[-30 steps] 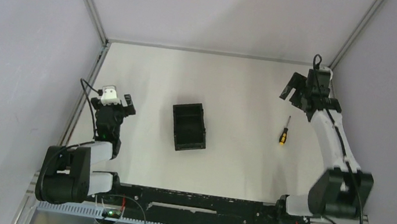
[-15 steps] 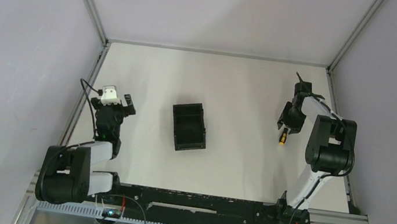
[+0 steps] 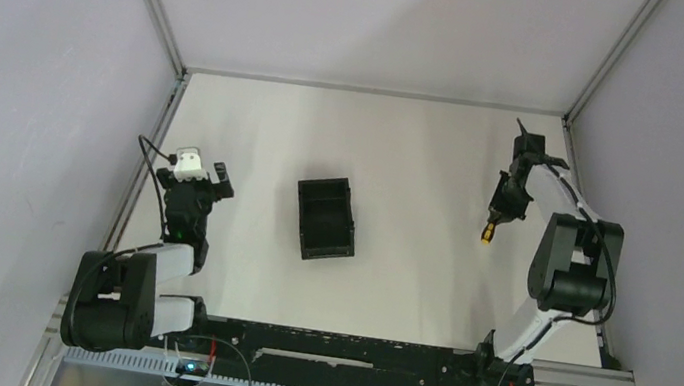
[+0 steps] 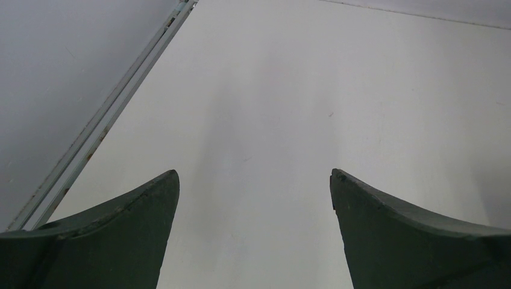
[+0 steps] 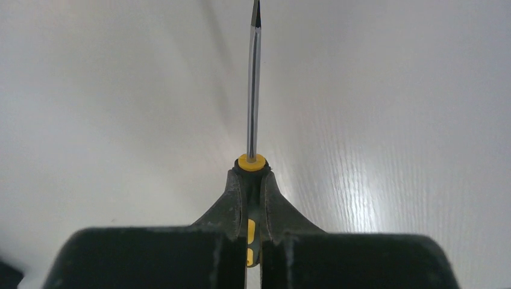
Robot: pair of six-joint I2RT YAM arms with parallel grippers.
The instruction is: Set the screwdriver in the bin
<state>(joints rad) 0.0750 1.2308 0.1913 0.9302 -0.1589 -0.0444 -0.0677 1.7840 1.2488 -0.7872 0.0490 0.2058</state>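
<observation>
The screwdriver (image 5: 253, 90) has a thin metal shaft and a yellow and black handle. My right gripper (image 5: 250, 180) is shut on the handle, with the shaft sticking out ahead of the fingertips over the white table. From above, the right gripper (image 3: 505, 202) is at the right side of the table and the yellow end of the screwdriver (image 3: 486, 237) pokes out below it. The bin (image 3: 299, 215), a small black tray, sits mid-table, well left of the screwdriver. My left gripper (image 4: 254, 174) is open over bare table, and from above the left gripper (image 3: 211, 180) is at the middle of the left side.
Metal frame rails (image 3: 152, 151) run along the left, back and right edges of the white table (image 3: 414, 153), with grey walls behind them. A black base rail (image 3: 337, 346) with cables crosses the near edge.
My right arm swung down from the back right corner onto the screwdriver and its jaws went from open to shut on the handle. The left arm and bin stayed still.
</observation>
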